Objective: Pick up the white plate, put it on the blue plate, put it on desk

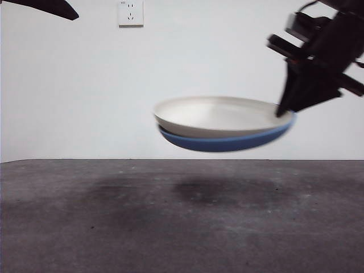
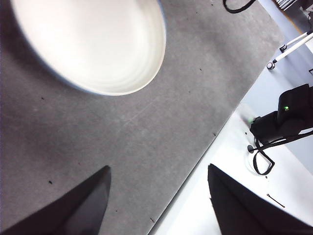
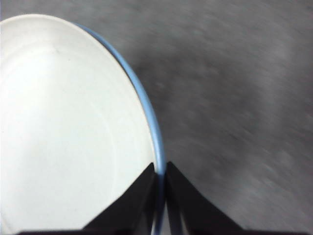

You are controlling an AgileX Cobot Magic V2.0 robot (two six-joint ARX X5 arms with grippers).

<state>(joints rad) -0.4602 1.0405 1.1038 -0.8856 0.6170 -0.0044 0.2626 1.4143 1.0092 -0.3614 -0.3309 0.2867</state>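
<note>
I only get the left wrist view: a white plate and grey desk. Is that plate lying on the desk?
Observer: No. The front view shows the white plate in the air, clear of the desk.
Operator: Is it alone?
Observer: No, it sits nested in a blue plate under it.
Operator: What lifts them?
Observer: The right pincer, shut on the rims of both plates at one edge.
Operator: And my arm?
Observer: The left pincer is open, holding nothing.

- Right gripper (image 1: 286, 111): matte black, angular, two tapering wedge-shaped jaws; boxy black wrist housing above.
- Left gripper (image 2: 157, 205): two plain black triangular jaws, no markings visible.
</note>
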